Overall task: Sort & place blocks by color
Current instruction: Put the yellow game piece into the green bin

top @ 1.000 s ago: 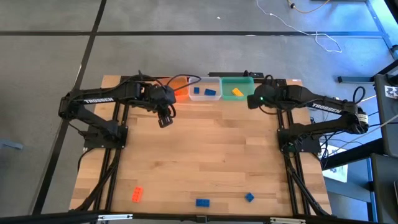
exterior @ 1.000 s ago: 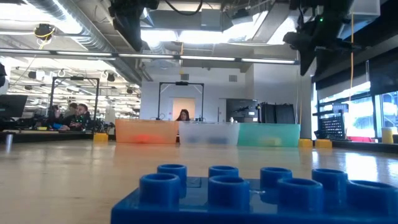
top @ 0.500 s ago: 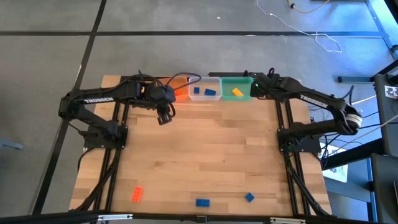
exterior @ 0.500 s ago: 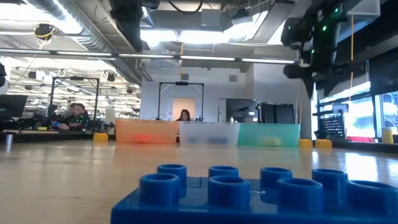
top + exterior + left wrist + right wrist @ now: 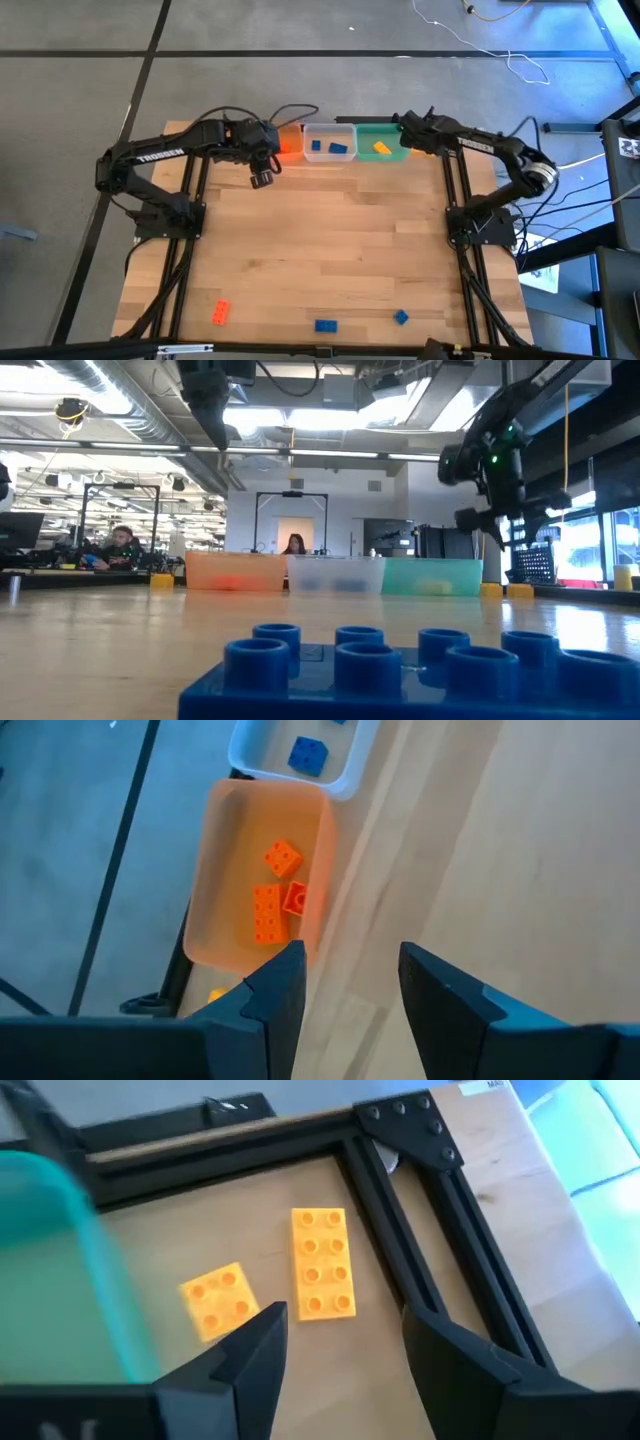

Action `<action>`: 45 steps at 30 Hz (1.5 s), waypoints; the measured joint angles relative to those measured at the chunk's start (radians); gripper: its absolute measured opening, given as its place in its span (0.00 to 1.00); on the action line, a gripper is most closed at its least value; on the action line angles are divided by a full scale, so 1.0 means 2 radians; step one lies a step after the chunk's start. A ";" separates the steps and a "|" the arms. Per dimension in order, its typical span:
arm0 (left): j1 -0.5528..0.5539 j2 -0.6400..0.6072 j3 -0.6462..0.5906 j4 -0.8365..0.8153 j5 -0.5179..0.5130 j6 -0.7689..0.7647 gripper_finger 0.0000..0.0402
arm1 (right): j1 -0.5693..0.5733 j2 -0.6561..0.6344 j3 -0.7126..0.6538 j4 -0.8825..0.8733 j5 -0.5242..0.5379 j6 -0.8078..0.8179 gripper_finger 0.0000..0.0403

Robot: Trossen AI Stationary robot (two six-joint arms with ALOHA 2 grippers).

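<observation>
the right tool (image 5: pixel 404 137) has swung across the far edge of the surface (image 5: pixel 330 260) since a second ago: then it hung just right of the green tub (image 5: pixel 381 145), and now it sits at that tub's right end with the arm stretched out along the far edge behind it. its fingers (image 5: pixel 255 1342) stand apart with nothing between them, and past them two yellow blocks lie on the wood beside the tub wall, a long one (image 5: pixel 321 1263) and a square one (image 5: pixel 218 1301), close together but not touching. the left tool (image 5: pixel 262 178) has drawn nearer the orange tub (image 5: pixel 289 143) than before; it is released too, its fingers (image 5: pixel 277 982) parted and empty above the surface just beside that tub. inside the orange tub lie three orange blocks (image 5: pixel 278 890), two of them touching. the clear tub (image 5: pixel 329 143) between the other two holds blue blocks (image 5: pixel 327 148), and a yellow block (image 5: pixel 382 148) shows in the green tub. along the near edge nothing has shifted: an orange block (image 5: pixel 221 312), a blue block (image 5: pixel 326 325) and a smaller blue block (image 5: pixel 401 317) lie well apart from one another. in the low view the near blue block (image 5: pixel 400 665) fills the foreground, and people (image 5: pixel 110 547) sit far back in the room.
</observation>
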State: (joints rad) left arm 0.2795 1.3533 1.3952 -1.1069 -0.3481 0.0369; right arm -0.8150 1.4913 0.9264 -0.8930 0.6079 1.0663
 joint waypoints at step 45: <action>0.047 0.000 0.000 0.000 0.040 0.027 0.38 | -0.044 0.131 0.072 0.000 -0.108 -0.218 0.50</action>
State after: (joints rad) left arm 0.3729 1.3537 1.3952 -1.1072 -0.2680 0.0910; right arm -0.9027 1.7542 1.0714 -0.8937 0.3911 0.6307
